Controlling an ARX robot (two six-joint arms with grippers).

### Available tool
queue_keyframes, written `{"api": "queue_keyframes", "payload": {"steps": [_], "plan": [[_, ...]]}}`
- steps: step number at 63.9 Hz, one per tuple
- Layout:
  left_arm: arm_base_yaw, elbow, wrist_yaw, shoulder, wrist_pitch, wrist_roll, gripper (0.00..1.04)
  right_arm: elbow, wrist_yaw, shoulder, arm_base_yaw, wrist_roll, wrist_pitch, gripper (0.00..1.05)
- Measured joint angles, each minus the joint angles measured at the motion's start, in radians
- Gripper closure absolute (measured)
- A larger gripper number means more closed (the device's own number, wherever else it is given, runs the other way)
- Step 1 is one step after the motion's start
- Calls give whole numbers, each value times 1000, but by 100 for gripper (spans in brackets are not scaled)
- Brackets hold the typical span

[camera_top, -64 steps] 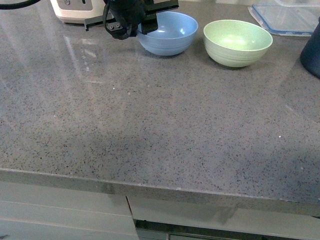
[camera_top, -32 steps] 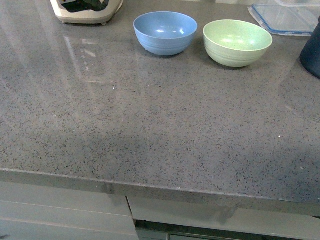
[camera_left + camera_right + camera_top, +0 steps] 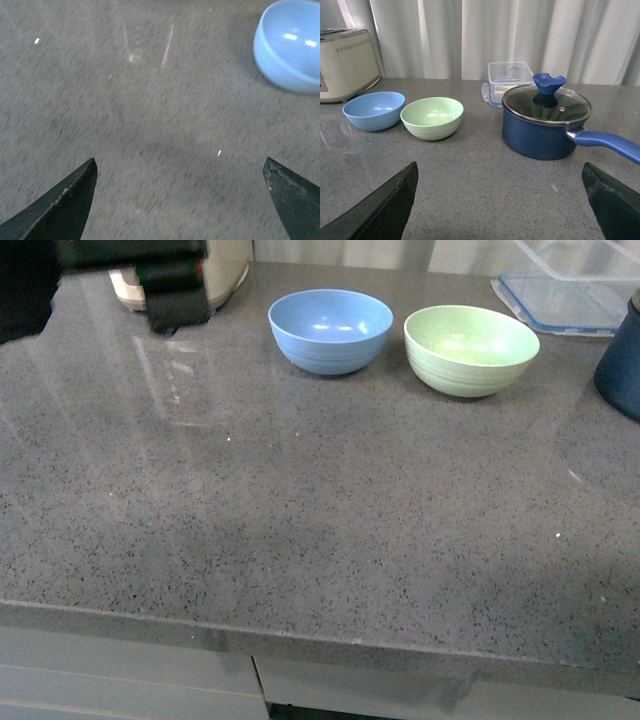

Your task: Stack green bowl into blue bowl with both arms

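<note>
Front view high above the table (image 3: 300, 540), angled down across it, left wrist view close over its surface, right wrist view low, level, facing the curtains (image 3: 445, 35), blue bowl (image 3: 330, 330) shared by all three

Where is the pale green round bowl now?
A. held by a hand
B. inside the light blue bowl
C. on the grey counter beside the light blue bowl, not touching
C: the pale green round bowl stands on the grey speckled counter, with a gap to the light blue round bowl.
</note>
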State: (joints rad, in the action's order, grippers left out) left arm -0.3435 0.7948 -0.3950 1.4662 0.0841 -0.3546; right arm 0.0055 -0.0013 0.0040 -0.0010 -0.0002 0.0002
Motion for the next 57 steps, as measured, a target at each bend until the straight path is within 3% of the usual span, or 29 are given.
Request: {"api": "queue_keyframes", "payload": {"steps": [16, 28, 43, 45, 48, 52, 55, 57], "plan": [[-65, -308, -140, -310, -171, -134, 7, 0, 0, 0, 0, 0, 0, 10], [-151, -488, -249, -546, -413, -304, 7, 0, 0, 0, 0, 0, 0, 10], [-157, -497, -252, -566, -420, -346, 7, 0, 0, 0, 0, 0, 0, 10], [-144, -538, -213, -567, -303, -292, 11, 0, 0, 0, 0, 0, 0, 10], [-100, -679, -74, -602, 25, -137, 22, 0, -1, 0, 0, 0, 0, 10], [-44, -783, 34, -677, 425, 97, 36, 0, 4, 0, 0, 1, 0, 10], [-8, -786, 69, -766, 570, 186, 45, 0, -2, 0, 0, -1, 0, 10], [11, -782, 80, -829, 565, 225, 50, 0, -2, 0, 0, 0, 0, 10]]}}
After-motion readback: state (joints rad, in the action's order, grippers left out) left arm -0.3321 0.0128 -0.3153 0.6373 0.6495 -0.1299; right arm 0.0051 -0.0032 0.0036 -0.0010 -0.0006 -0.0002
